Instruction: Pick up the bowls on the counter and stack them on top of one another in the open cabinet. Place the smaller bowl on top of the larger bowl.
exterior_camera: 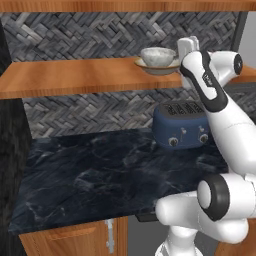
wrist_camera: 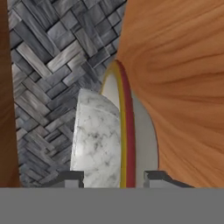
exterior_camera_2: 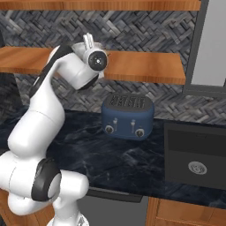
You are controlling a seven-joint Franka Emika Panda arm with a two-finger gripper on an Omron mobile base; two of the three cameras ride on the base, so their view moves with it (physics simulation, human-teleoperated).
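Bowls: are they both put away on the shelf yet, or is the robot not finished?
Nearly finished. The smaller bowl sits inside the larger bowl on the open cabinet shelf. The gripper straddles their rims with gaps showing, seemingly letting go. Left: pull the arm away.

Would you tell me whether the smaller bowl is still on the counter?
No, the smaller bowl sits inside the larger bowl on the open cabinet shelf.

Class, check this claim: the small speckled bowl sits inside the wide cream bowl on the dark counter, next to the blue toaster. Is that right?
Not quite. The small bowl does sit inside the wide bowl, but the pair stands on the wooden shelf of the open cabinet, above the toaster, not on the counter. The left base view shows it.
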